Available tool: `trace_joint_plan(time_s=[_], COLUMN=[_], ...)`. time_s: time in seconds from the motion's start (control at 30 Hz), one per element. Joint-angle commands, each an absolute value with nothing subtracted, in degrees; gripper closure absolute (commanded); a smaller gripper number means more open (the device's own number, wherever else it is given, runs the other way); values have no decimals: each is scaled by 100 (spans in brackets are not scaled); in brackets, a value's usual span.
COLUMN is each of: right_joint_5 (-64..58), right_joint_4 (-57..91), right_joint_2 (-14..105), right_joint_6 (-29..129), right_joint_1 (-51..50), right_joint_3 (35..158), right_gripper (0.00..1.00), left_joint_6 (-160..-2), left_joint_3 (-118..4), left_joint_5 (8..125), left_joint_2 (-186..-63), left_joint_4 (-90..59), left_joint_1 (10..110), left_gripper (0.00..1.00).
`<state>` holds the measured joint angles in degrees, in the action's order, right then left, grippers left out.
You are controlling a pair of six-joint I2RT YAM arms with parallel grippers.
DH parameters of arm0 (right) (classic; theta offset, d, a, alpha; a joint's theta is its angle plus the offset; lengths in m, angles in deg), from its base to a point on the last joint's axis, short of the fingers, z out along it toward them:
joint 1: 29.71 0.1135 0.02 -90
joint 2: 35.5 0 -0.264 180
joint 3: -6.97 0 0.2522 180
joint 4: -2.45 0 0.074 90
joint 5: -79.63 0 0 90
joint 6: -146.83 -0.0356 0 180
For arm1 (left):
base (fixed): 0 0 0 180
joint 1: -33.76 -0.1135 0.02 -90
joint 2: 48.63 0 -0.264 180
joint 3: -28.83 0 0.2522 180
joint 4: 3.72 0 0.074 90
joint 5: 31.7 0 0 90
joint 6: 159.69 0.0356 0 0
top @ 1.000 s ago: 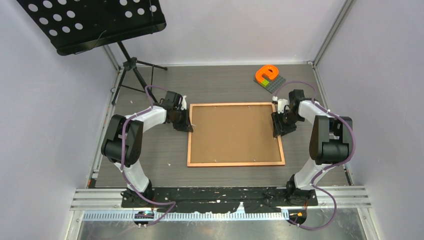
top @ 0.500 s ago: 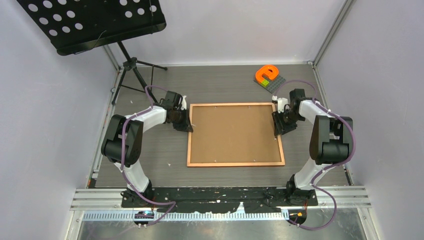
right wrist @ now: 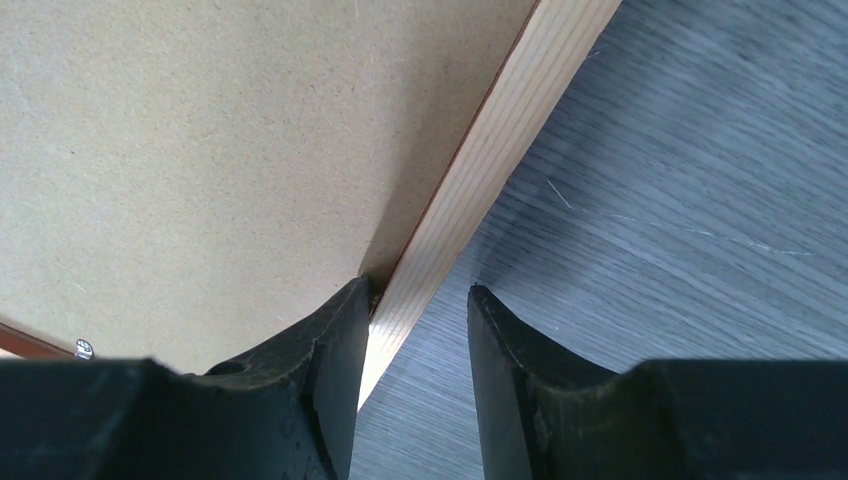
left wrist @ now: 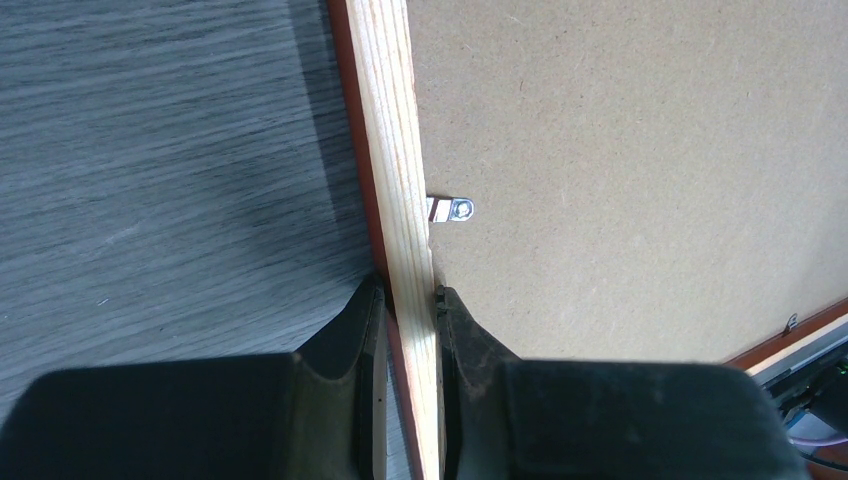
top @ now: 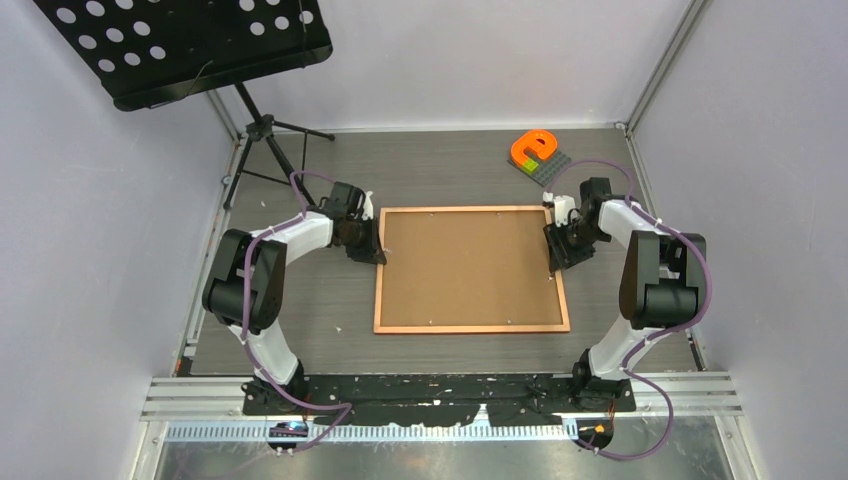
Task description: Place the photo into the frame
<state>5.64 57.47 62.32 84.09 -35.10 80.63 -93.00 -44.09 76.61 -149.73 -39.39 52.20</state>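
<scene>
The frame (top: 470,328) lies face down in the middle of the table, with a thin orange-brown border and pale wood rails. A plain brown backing board (top: 468,265) fills it. The photo is hidden. My left gripper (top: 378,250) is shut on the frame's left rail (left wrist: 395,150), one finger on each side (left wrist: 408,295). My right gripper (top: 553,262) straddles the right rail (right wrist: 500,130) and stands open (right wrist: 418,292). Its inner finger rests against the rail over the board (right wrist: 200,130). Its outer finger (right wrist: 500,340) is clear of the rail, above bare table.
A small metal clip (left wrist: 452,210) on the left rail turns over the board's edge. An orange block on a grey baseplate (top: 536,152) sits at the back right. A black music stand (top: 180,45) with tripod legs stands at the back left. Walls close in on both sides.
The right gripper has shifted very slightly at the right rail. The frame, the board and the left arm have stayed where they were.
</scene>
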Motion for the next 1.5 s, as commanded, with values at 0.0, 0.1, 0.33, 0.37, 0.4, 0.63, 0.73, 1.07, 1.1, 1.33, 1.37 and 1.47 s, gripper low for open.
trace_joint_plan(time_s=[0.0, 0.1, 0.33, 0.37, 0.4, 0.63, 0.73, 1.07, 1.1, 1.33, 1.37, 1.47], right_joint_5=[546, 725, 836, 846, 858, 999, 1012, 762, 733, 605, 580, 525], right_joint_4=[5733, 5685, 5665, 5666, 5665, 5728, 5735, 5639, 5638, 5641, 5644, 5670], right_joint_2=[6233, 6301, 6399, 6405, 6402, 6508, 6506, 6402, 6392, 6289, 6287, 6245], right_joint_6=[8365, 8043, 7800, 7790, 7782, 7750, 7765, 7909, 7925, 8011, 8020, 8109], right_joint_1=[-3612, -3656, -3672, -3673, -3672, -3669, -3666, -3562, -3543, -3429, -3400, -3337], right_joint_3=[8139, 8164, 8138, 8133, 8134, 8146, 8130, 7931, 7905, 7813, 7795, 7771], right_gripper=[52, 47, 45, 45, 45, 46, 47, 49, 49, 50, 50, 50], left_joint_6=[-9061, -9061, -9059, -9056, -9060, -9061, -9061, -9061, -9061, -9061, -9061, -9061], left_joint_3=[-4361, -4363, -4359, -4356, -4358, -4362, -4362, -4365, -4369, -4378, -4382, -4385], left_joint_5=[7730, 7729, 7741, 7745, 7745, 7749, 7744, 7738, 7738, 7738, 7734, 7726], left_joint_2=[-15090, -15076, -15077, -15081, -15088, -15093, -15082, -15104, -15104, -15133, -15125, -15111], left_joint_4=[-4120, -4122, -4114, -4117, -4113, -4116, -4118, -4121, -4121, -4136, -4142, -4141], left_joint_1=[5248, 5248, 5240, 5240, 5240, 5240, 5235, 5231, 5231, 5231, 5231, 5222], left_gripper=[100, 100, 100, 100, 100, 100, 100, 100, 100, 100, 100, 100])
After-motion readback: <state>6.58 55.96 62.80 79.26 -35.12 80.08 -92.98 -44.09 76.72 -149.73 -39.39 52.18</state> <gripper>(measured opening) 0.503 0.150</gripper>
